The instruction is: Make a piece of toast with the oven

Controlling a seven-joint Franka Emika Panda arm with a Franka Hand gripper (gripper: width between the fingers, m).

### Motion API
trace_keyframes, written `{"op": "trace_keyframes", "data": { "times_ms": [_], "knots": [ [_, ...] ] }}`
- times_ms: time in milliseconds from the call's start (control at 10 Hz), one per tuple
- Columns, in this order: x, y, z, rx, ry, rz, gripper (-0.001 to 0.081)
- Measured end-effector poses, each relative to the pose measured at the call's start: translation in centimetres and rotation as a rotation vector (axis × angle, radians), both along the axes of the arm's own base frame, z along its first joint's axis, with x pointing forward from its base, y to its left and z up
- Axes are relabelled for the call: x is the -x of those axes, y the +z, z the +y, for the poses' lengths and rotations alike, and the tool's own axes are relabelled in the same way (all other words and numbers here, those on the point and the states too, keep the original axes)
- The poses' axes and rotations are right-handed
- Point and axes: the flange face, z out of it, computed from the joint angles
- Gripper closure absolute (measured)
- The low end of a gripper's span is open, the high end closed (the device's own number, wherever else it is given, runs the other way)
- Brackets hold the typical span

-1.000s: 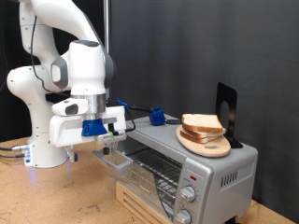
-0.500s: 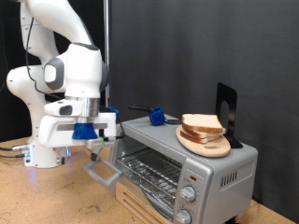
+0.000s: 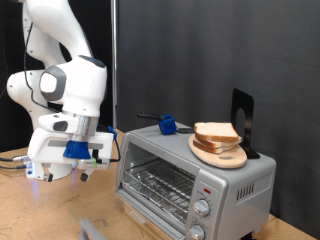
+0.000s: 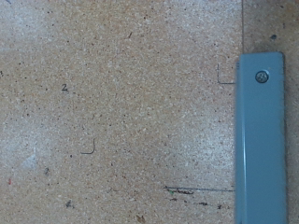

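Oven door now swung fully down, rack exposed; gripper has drawn back left, low over the worktop; its jaws are open; toast waits on a plate atop the oven.

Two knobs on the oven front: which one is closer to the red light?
The upper knob, just under the red light; the lower knob sits at the frame's bottom edge. The gripper hangs left of the oven.
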Motion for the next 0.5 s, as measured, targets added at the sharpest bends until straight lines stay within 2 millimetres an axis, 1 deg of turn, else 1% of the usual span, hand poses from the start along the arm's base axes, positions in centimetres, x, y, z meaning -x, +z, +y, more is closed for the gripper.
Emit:
{"op": "trace_keyframes", "data": {
  "times_ms": [200, 300, 400, 500],
  "knots": [
    [0.0, -0.3, -0.1, 0.002, 0.047, -0.015, 0.0124],
    [0.3, -0.3, -0.4, -0.011, 0.099, -0.025, 0.0124],
    [0.5, -0.1, -0.6, -0.048, 0.139, -0.037, 0.0124],
    [1.1, 0.6, -0.3, -0.083, 0.178, -0.048, 0.0124]
  ]
}}
